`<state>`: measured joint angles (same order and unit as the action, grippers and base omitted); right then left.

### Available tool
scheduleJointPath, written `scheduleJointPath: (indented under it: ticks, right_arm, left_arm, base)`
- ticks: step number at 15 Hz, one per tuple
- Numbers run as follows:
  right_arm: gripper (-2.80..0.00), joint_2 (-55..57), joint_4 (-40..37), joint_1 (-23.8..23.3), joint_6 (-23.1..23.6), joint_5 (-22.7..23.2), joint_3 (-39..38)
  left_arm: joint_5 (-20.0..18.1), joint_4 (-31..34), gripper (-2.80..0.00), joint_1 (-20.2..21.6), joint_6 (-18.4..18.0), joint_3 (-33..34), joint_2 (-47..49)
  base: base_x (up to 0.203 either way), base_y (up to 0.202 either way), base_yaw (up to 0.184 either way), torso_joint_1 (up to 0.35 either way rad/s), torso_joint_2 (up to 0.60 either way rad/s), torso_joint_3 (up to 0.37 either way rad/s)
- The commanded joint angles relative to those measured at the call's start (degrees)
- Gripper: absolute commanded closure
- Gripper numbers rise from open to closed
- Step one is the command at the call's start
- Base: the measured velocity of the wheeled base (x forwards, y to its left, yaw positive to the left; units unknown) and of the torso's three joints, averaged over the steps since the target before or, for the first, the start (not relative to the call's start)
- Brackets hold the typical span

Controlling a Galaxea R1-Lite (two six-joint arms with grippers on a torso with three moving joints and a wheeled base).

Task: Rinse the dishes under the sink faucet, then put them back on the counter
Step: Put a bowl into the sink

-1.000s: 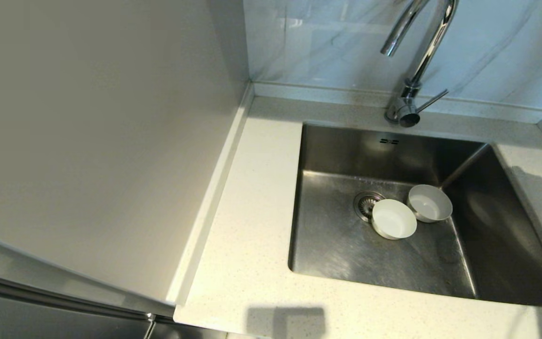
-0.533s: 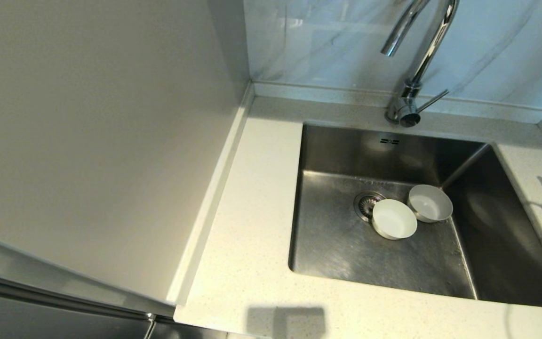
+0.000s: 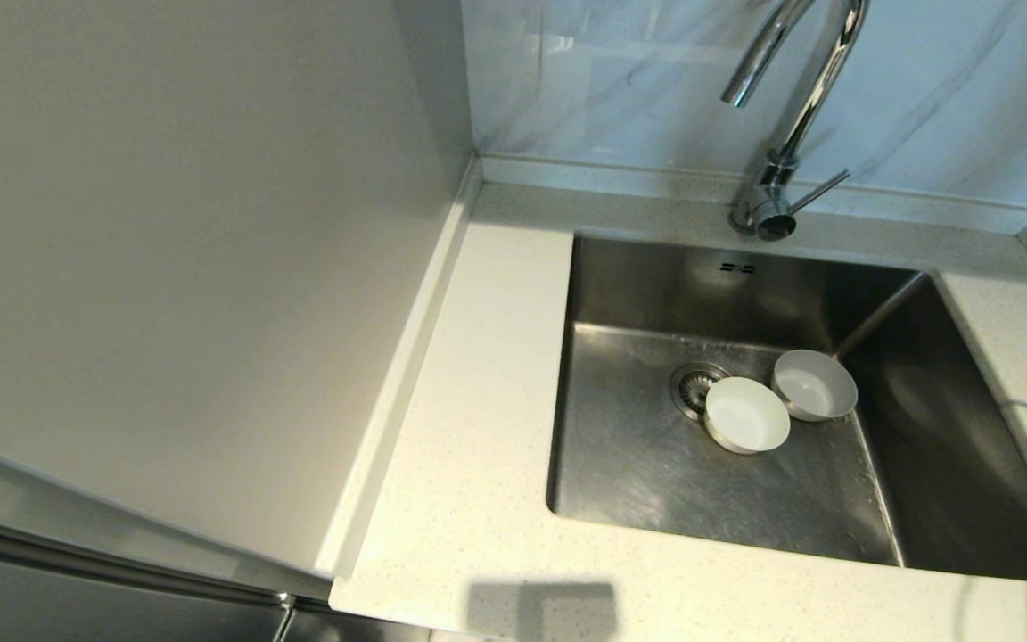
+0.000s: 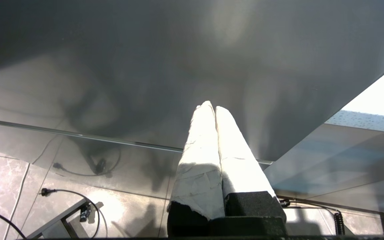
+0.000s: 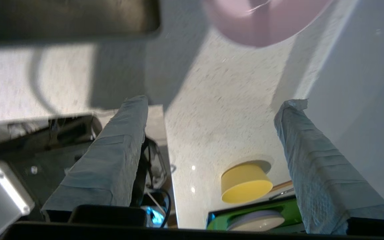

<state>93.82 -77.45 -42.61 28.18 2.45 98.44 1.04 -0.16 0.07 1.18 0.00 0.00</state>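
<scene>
2 bowls, white point(image 3: 746, 415) and grey point(image 3: 815, 384), are seen touching in the sink point(image 3: 638, 464) beside the drain. Left hand point(image 4: 210, 108) is closed, empty. Right hand point(image 5: 212, 103) is spread wide, empty, near a pink bowl point(image 5: 262, 20) on the counter point(image 5: 218, 110).

White bowl point(image 3: 746, 415) and light grey bowl point(image 3: 815, 383) upright, touching, on floor of steel sink point(image 3: 638, 464), white one beside drain strainer point(image 3: 694, 385). Chrome gooseneck faucet point(image 3: 785, 116) behind basin. Pale pink bowl point(image 5: 262, 20) on speckled counter point(image 3: 469, 428).
</scene>
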Motion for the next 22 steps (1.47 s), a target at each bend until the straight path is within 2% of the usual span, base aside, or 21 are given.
scheduleJointPath:
  ticks: [1, 4, 14, 21, 22]
  right_arm:
    - [-2.8, -2.02, -0.69, 0.09, 2.24, 0.33, -3.3]
    - [-2.8, -0.29, -0.27, 0.72, 4.91, 1.55, -4.07]
    - [-2.8, 9.13, 13.01, 1.04, 4.78, 1.41, -10.9]
    - [-2.8, 13.05, 19.79, 1.21, 4.79, 1.41, -11.08]
    - [-2.6, 13.42, 20.45, 1.29, 4.87, 1.35, -11.19]
  left_arm:
    - [0.02, -0.02, 0.0, 0.01, 0.05, 0.0, -0.18]
    - [0.0, -0.02, 0.0, 0.01, 0.05, 0.0, -0.18]
    - [0.02, -0.02, 0.0, 0.01, 0.05, 0.0, -0.18]
    - [0.02, -0.02, 0.0, 0.01, 0.05, 0.0, -0.18]
    - [0.02, -0.02, 0.0, 0.01, 0.01, 0.0, -0.18]
  base:
    - [0.0, 0.0, 0.0, 0.0, 0.0, 0.0]
    - [0.0, 0.0, 0.0, 0.0, 0.0, 0.0]
    - [0.0, 0.0, 0.0, 0.0, 0.0, 0.0]
    - [0.0, 0.0, 0.0, 0.0, 0.0, 0.0]
    - [0.0, 0.0, 0.0, 0.0, 0.0, 0.0]
